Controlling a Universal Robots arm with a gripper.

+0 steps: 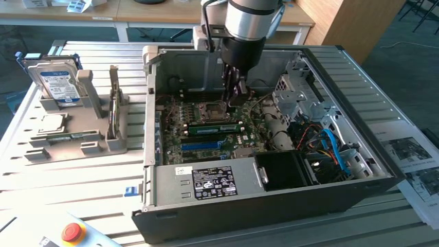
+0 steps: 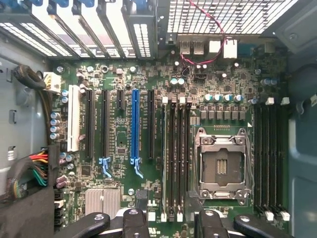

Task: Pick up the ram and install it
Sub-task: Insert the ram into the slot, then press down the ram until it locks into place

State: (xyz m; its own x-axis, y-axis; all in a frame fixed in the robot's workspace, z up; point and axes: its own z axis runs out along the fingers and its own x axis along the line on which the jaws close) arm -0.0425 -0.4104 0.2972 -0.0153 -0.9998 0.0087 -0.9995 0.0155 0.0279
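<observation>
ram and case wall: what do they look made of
The ram looks like green circuit board, probably fibreglass laminate, matte, carrying dark chips. The case wall looks like bare sheet metal, going by its dull grey sheen and thin folded edges.

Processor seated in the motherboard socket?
No, the CPU socket shows bare contacts, with no chip seated in it.

The jaws stand open over the memory slots [image 2: 176, 158] on the motherboard [image 2: 121, 144]. The processor socket [image 2: 221, 166] lies just beside these slots. A blue slot [image 2: 134, 126] runs parallel.
</observation>
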